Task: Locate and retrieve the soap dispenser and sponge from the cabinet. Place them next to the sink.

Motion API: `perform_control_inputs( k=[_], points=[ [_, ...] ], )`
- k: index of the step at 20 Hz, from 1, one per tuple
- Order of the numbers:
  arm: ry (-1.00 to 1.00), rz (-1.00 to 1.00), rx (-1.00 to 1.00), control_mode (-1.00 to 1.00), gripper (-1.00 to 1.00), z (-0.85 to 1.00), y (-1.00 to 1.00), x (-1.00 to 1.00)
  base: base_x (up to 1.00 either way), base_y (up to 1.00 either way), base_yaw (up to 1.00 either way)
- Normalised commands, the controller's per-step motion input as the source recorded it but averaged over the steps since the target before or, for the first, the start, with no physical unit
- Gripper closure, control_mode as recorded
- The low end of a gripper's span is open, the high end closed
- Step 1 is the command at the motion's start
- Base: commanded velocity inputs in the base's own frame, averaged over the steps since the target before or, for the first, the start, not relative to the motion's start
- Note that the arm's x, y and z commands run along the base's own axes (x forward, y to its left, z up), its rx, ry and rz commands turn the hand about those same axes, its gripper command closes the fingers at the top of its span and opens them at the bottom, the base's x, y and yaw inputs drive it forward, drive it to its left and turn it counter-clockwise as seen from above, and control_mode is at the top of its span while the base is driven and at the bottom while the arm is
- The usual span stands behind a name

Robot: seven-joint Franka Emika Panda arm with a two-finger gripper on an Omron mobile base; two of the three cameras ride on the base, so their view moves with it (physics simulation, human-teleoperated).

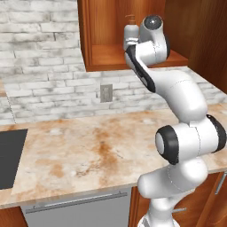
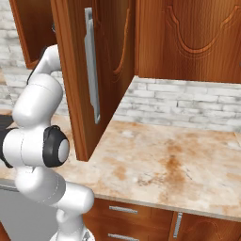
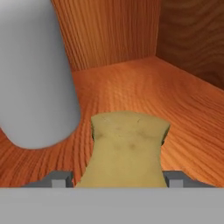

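Fingers [image 3: 61, 178] stand at either side of the sponge [image 3: 127, 146], 1 tip at each lower corner of the block, with the jaws spread to roughly the sponge's width. Whether the pads press on the sponge cannot be told from the hand view; contact is a judgement, not a reading. The sponge lies on the shelf board of the cabinet [image 1: 111, 55], and no lift off the board is evident.

The soap dispenser [image 1: 130, 33] stands upright on the same shelf, just beside the sponge. In the hand view its pale body rises at the left, near the sponge; a gap between the 2 can be seen.

The arm reaches up from the counter [image 1: 97, 146] into the open cabinet, and the wrist covers the sponge in the left base view.

Task status, as judged:
1. Both items located: done.
2. Sponge retrieval: in hand, at the grasp stage.
3. Soap dispenser retrieval: not yet begun.
4. Placement beside the sink [image 1: 11, 157]: neither item placed. The sink sits at the far left of the counter, well apart from the cabinet.
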Motion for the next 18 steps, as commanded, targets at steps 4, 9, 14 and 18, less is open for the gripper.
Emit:
perform_control_inputs(
  k=[4,9,14,18],
  points=[
    [0.00,0.00,-0.01,-1.00,1.00,0.01,0.13,-0.09,0.00,0.00,0.00],
    [0.00,-0.02,-0.03,-1.00,1.00,0.00,0.30,-0.53,0.00,0.00,0.00],
    [0.00,-0.01,-0.06,-1.00,1.00,0.12,0.34,-0.56,0.00,0.00,0.00],
    [-0.03,-0.03,-0.03,-1.00,1.00,0.14,0.32,-0.72,0.00,0.00,0.00]
  ],
)
